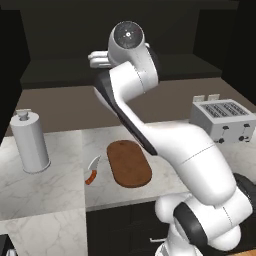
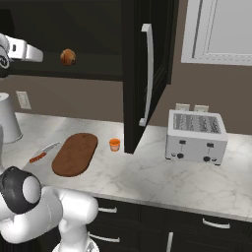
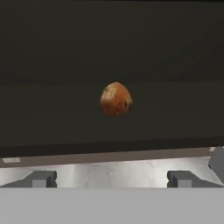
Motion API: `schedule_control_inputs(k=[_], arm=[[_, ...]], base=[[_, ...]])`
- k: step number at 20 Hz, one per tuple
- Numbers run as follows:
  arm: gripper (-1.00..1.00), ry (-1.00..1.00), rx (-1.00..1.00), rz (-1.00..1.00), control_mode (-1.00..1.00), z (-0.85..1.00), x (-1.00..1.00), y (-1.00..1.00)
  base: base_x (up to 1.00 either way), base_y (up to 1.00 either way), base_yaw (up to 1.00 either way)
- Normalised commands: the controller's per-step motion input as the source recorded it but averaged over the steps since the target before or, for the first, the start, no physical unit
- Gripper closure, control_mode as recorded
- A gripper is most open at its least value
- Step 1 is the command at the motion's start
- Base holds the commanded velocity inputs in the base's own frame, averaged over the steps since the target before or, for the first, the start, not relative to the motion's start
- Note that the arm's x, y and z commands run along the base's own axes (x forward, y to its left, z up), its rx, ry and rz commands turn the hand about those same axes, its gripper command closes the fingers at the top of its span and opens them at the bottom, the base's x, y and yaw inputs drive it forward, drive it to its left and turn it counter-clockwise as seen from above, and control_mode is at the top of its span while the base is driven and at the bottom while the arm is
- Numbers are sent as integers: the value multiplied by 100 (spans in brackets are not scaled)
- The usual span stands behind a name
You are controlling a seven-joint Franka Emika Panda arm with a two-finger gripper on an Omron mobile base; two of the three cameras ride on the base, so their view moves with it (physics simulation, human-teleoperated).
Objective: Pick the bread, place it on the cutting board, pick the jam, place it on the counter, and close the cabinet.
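The bread, a round golden-brown roll, sits on the shelf inside the open black cabinet; the right base view shows the bread too. My gripper is open and empty, level with the roll and short of it, with its fingertips wide apart. From the left base, the gripper points into the cabinet. The cutting board lies bare on the counter. The jam, a tiny orange jar, stands on the counter beside the open door's lower edge.
An orange-handled knife lies left of the board. A grey canister stands at the far left, and a toaster at the right against the wall. The cabinet door swings out over the counter between the jar and the toaster.
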Motion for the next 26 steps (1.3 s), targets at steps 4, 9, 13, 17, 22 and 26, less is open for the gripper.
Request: schedule_control_inputs(k=[4, 9, 13, 17, 22, 26], arm=[[-100, 2, 0, 0, -100, 0, 51, -1], [-100, 2, 0, 0, -100, 0, 46, -4], [-100, 2, 0, 0, -100, 0, 45, -5], [-100, 2, 0, 0, -100, 0, 41, -3], [-100, 2, 0, 0, -100, -6, 40, 0], [-100, 1, 0, 0, -100, -11, 40, 0]], base=[[0, 0, 0], [0, 0, 0], [0, 0, 0], [0, 0, 0], [0, 0, 0], [0, 0, 0]])
